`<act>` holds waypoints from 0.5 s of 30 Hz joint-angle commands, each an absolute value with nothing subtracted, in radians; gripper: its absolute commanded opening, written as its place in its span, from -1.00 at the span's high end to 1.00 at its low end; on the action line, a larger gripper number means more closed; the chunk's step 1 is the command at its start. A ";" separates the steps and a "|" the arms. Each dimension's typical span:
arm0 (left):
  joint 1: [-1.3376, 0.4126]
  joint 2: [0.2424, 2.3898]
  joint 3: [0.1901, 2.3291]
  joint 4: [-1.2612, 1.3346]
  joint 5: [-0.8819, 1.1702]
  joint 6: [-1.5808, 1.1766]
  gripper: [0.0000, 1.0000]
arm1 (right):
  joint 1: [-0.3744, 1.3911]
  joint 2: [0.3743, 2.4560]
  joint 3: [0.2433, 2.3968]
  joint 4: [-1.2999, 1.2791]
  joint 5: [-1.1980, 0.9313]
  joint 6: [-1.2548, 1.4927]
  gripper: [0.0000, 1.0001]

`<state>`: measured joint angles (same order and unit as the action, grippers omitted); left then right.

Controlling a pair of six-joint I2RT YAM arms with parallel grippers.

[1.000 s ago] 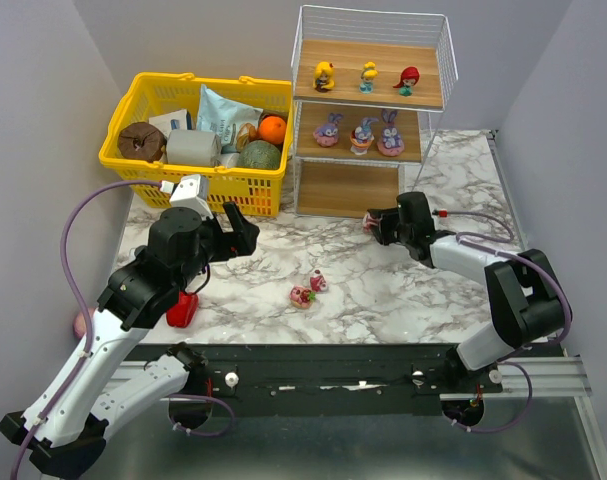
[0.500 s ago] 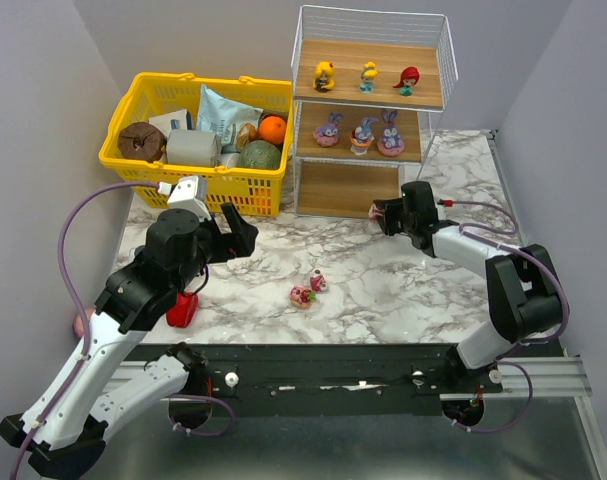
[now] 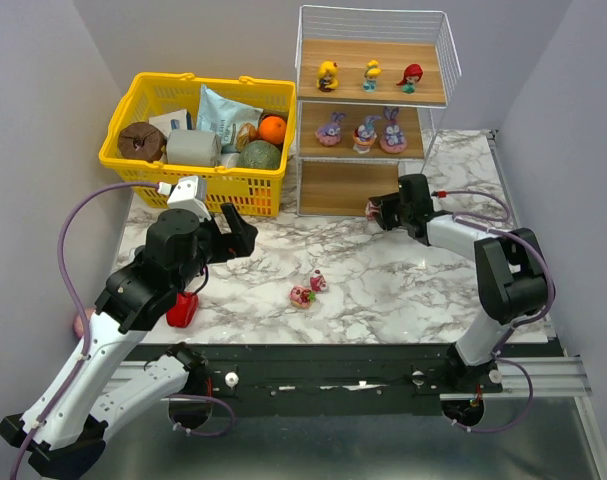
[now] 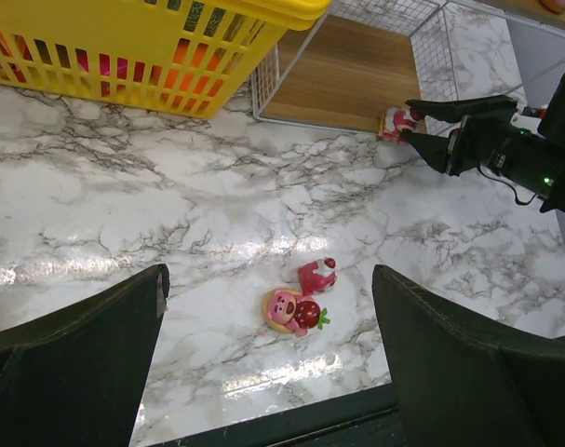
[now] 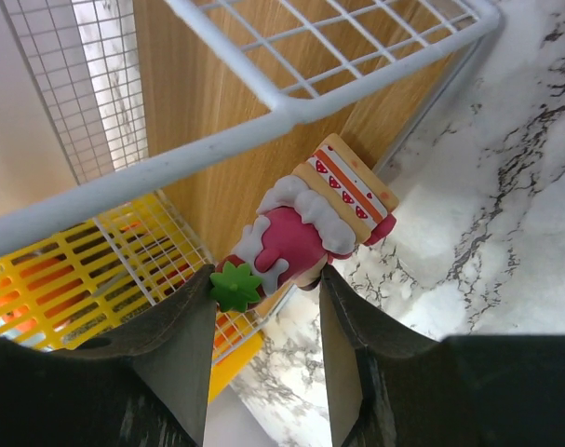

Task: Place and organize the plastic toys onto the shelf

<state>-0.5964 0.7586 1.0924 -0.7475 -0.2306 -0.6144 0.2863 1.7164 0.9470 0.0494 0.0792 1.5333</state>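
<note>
The shelf (image 3: 338,188) stands at the back centre. Three small dolls (image 3: 369,75) stand on its top board and three purple bunnies (image 3: 365,131) on the middle board. The bottom board is bare. My right gripper (image 3: 381,210) is shut on a pink strawberry-cake toy (image 5: 305,233) and holds it at the front right edge of the bottom board (image 5: 198,112). Two more pink toys, a bear (image 4: 294,308) and a small cupcake figure (image 4: 317,275), lie on the marble mid-table. My left gripper (image 4: 268,279) is open above and behind them, holding nothing.
A yellow basket (image 3: 198,130) full of groceries stands left of the shelf. A red bell pepper (image 3: 181,308) lies under the left arm near the front edge. A pink ball (image 3: 80,322) shows at the far left edge.
My right gripper has carried the cake toy back towards the shelf, up to the edge of the bottom board. The left arm has barely moved.
</note>
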 commanded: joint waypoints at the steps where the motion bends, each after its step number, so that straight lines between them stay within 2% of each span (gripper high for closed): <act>1: -0.591 0.759 1.118 -0.755 -0.256 -0.612 -0.98 | 0.281 1.741 0.976 0.080 0.054 1.505 0.15; 7: -0.591 0.764 1.115 -0.753 -0.252 -0.615 -0.98 | 0.281 1.762 0.968 0.118 0.064 1.500 0.02; 11: -0.591 0.764 1.115 -0.753 -0.250 -0.617 -0.98 | 0.281 1.769 0.966 0.127 0.080 1.503 -0.28; 15: -0.591 0.767 1.114 -0.753 -0.249 -0.617 -0.98 | 0.281 1.766 0.965 0.126 0.097 1.505 -0.42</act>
<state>-0.5964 0.7666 1.0924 -0.7479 -0.2325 -0.6144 0.2859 1.7527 0.9493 0.1108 0.0658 1.5143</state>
